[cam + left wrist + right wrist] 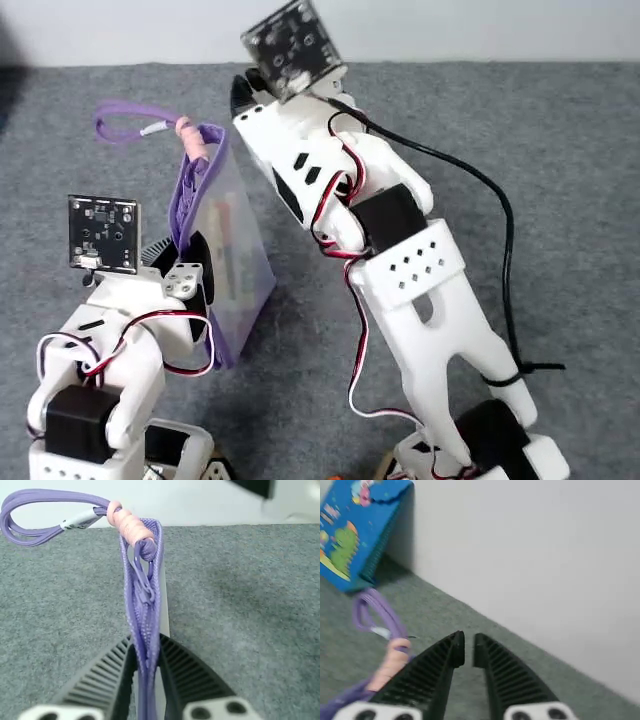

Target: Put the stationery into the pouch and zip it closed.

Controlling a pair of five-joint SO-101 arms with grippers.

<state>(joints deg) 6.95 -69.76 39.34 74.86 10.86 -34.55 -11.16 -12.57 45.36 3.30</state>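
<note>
The clear pouch with purple zip trim is standing on edge on the grey desk, at about 9 o'clock from the middle of the high view. Its long axis is running from 12 to 6 o'clock. Stationery, with an orange-red piece among it, is showing through the pouch's clear side. A purple strap is looping out toward 10 o'clock from the pouch's far end, joined there by a pink wrap. The zip slider is sitting close to that strap end, and the zip between it and the fingers is looking closed.

The left gripper is reaching in from 7 o'clock, its fingers grasping the pouch's zip edge near the middle. The right arm is stretching from 5 o'clock up past the pouch. The right gripper is hanging just beyond the strap end at 11 o'clock in the high view, its fingers clenched to a sliver, grasping nothing. A blue box is leaning against the wall.
</note>
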